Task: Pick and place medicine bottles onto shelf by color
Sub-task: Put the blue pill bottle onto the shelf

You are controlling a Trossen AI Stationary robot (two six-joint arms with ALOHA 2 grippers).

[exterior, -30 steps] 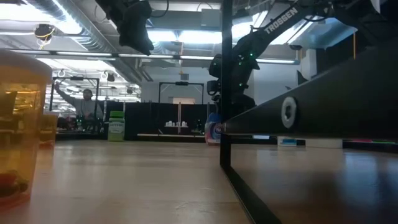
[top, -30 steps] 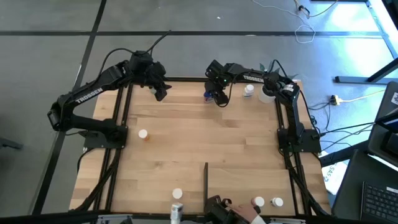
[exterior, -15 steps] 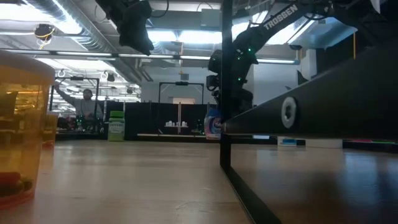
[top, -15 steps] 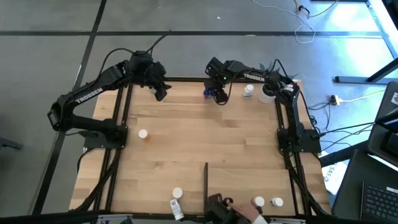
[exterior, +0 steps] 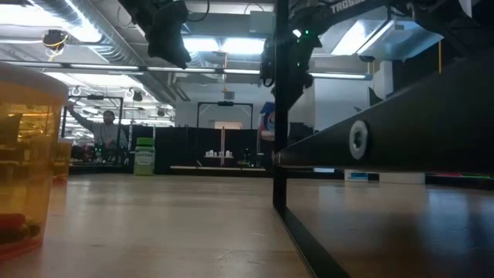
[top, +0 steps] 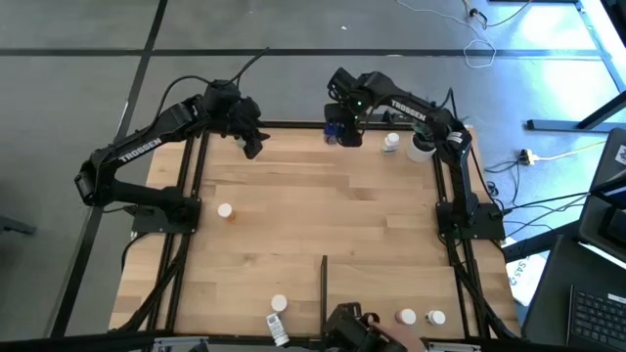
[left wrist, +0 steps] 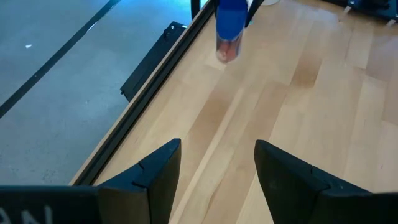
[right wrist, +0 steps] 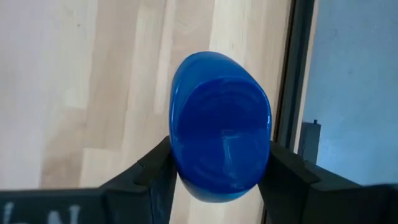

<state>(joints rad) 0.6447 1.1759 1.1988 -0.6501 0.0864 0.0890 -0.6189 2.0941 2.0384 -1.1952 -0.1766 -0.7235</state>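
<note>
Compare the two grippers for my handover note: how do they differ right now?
The right gripper is shut on the blue bottle; the left gripper is open and holds nothing. The right gripper holds its bottle lifted clear of the table, near the far edge's middle; the left gripper hangs idle at the far left corner. Both have dark fingers.

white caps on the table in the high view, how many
5 visible: one white cap on the table's left side, one at the far right edge, one at the near edge left of the divider, two right of it. Others may be hidden.
</note>
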